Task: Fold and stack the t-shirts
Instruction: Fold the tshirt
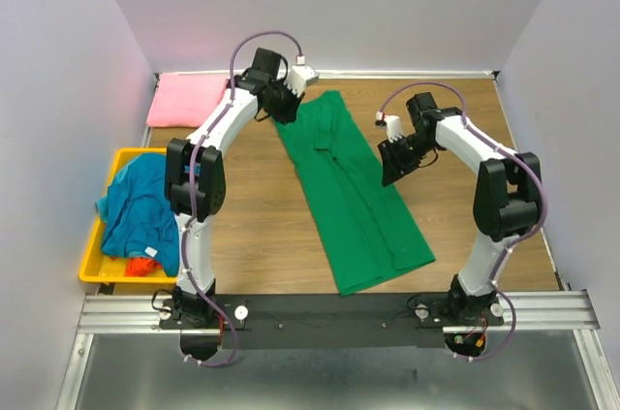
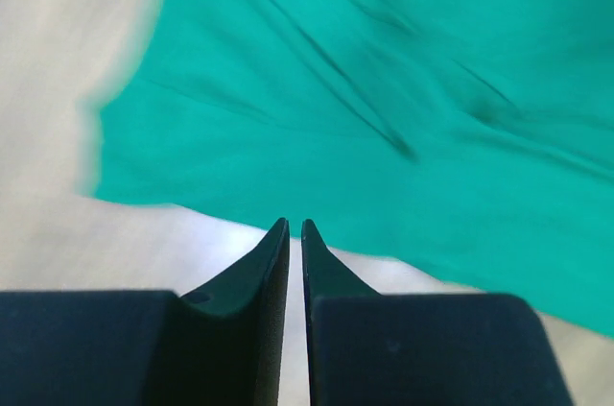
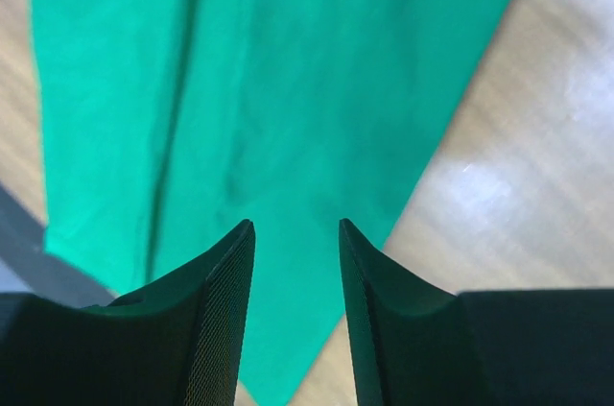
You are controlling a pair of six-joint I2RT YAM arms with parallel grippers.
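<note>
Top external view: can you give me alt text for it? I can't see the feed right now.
A bright green cloth t-shirt, folded into a long strip, lies diagonally on the wooden table between two arms, the left gripper at its far end and the right gripper beside its right edge. A folded pink shirt sits far left; a yellow plastic bin holds a crumpled teal-blue shirt.

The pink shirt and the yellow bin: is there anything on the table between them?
No. In the top view only bare wooden table shows between the pink shirt and the yellow bin.
</note>
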